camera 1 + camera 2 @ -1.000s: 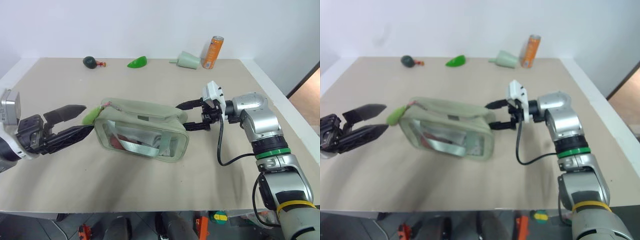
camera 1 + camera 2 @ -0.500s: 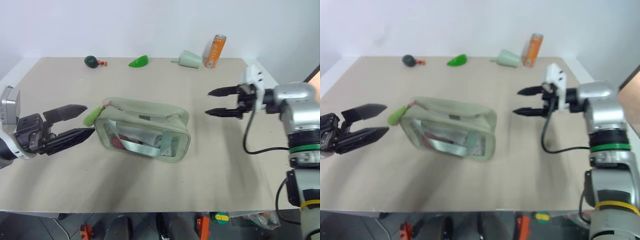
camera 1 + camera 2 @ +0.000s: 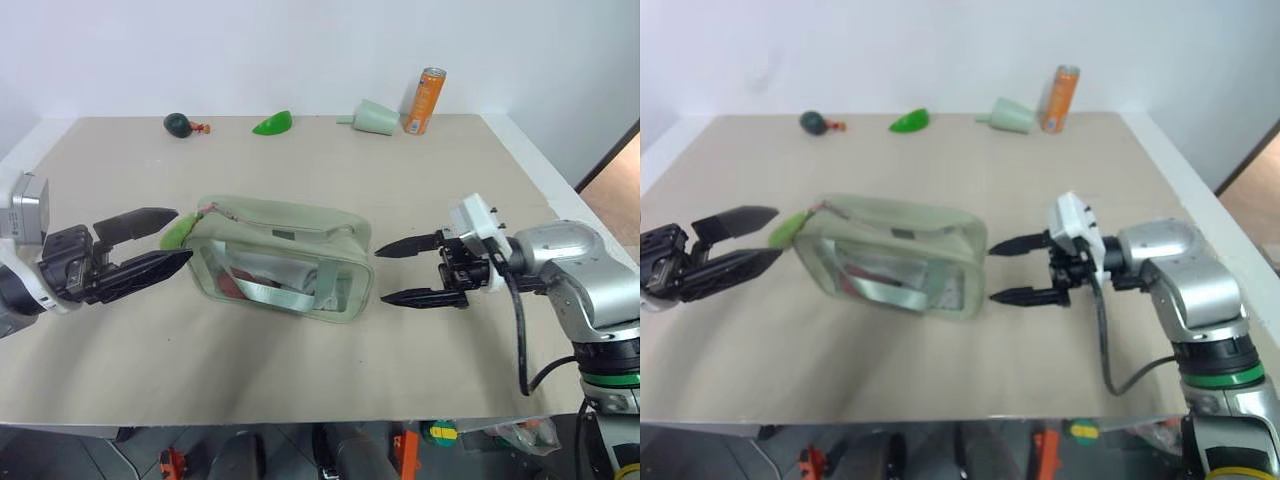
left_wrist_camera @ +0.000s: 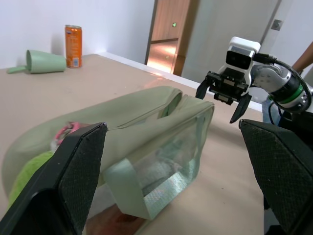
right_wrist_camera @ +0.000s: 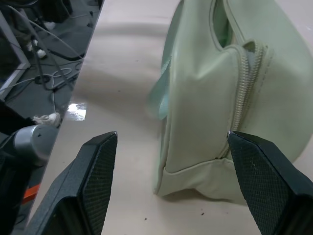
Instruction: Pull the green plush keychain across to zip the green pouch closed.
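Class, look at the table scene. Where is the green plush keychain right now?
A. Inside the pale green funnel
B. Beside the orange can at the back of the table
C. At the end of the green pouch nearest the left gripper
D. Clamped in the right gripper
C: the green plush keychain hangs at the end of the green pouch that faces the open left gripper, while the open right gripper sits at the pouch's other end.

Green pouch (image 3: 285, 262) upright mid-table; plush keychain (image 3: 178, 232) at left end.
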Motion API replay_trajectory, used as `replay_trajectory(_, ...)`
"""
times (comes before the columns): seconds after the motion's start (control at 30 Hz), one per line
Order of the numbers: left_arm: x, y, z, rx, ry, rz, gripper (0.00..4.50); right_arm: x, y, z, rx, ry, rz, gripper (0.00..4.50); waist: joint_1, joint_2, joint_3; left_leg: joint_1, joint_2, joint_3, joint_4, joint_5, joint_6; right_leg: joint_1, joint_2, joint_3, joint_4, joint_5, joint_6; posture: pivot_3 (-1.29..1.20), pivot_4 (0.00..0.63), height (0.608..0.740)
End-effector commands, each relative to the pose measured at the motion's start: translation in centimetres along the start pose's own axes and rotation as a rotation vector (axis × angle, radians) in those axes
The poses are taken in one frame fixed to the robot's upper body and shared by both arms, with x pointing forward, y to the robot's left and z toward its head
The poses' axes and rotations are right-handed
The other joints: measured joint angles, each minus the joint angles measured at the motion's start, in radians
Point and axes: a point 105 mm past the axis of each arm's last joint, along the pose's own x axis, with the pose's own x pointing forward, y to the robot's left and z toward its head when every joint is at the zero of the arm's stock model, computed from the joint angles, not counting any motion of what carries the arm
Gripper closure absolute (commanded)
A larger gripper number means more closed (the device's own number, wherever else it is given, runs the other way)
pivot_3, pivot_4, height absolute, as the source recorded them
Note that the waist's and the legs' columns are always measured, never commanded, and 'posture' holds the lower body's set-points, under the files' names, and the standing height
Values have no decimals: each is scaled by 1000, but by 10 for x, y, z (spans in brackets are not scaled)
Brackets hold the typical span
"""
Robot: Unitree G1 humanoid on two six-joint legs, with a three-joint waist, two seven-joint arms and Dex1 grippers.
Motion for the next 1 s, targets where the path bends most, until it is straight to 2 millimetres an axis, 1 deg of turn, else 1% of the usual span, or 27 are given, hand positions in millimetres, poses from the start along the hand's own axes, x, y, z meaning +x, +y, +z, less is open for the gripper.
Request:
replay_trajectory(0.03,3,-3,7,37,-22,-8,0,3,0,11,-61,-5,12,814,0,0,0,0,-1,0,0,0,0,0,-1,0,0,0,0,0,150,740)
replay_trajectory(0.23,1,-5,6,35,-28,14,0,8,1,11,-73,-5,38,814,1,0,0,-2,-1,0,-1,-1,0,-1,-1,1,-1,-1,-1,0,150,740)
replay_trajectory(0.27,1,-6,6,36,-30,19,0,9,1,11,-77,-8,40,1033,1,0,0,-2,-1,0,-1,-1,0,-1,-1,1,-1,-1,-1,0,150,740)
replay_trajectory(0.33,0,-7,6,38,-34,27,0,10,-1,11,-82,-15,42,1606,1,0,0,-2,-1,0,-1,-1,-1,-1,0,1,-1,-1,-1,0,150,740)
replay_trajectory(0.47,0,-7,6,40,-37,33,0,11,-5,13,-85,-32,31,2982,1,0,0,-1,-1,-1,-1,-1,-1,-1,0,0,-1,-1,-1,0,150,740)
replay_trajectory(0.57,0,-8,6,40,-38,36,0,13,-6,10,-92,-21,32,4129,1,0,0,-1,0,-1,-1,-1,-1,0,0,0,-1,-1,-1,0,150,740)
replay_trajectory(0.6,0,-8,6,40,-39,37,0,13,-7,10,-94,-20,33,4407,1,0,0,-1,0,0,-1,-1,-1,0,0,0,-1,-1,-1,0,150,740)
replay_trajectory(0.73,-2,-7,7,41,-44,52,0,14,-9,8,-111,-4,25,4461,1,0,0,-1,0,0,-1,-1,-1,0,0,0,-1,-1,-1,0,150,740)
replay_trajectory(0.87,-11,1,19,43,-109,103,0,6,-20,1,-154,73,-27,4461,0,0,0,-1,0,0,-1,-1,-1,0,1,0,-1,-1,-1,0,150,740)
replay_trajectory(0.93,-19,15,27,25,-173,181,0,-1,-25,1,-174,98,-41,4461,1,0,0,0,0,-1,-1,-1,0,0,1,0,0,-1,-1,0,150,740)
replay_trajectory(1.0,-28,30,26,-1,-205,268,0,-8,-29,2,-194,117,-53,4461,2,0,0,0,0,-1,0,-1,0,0,1,0,0,0,-2,0,150,740)
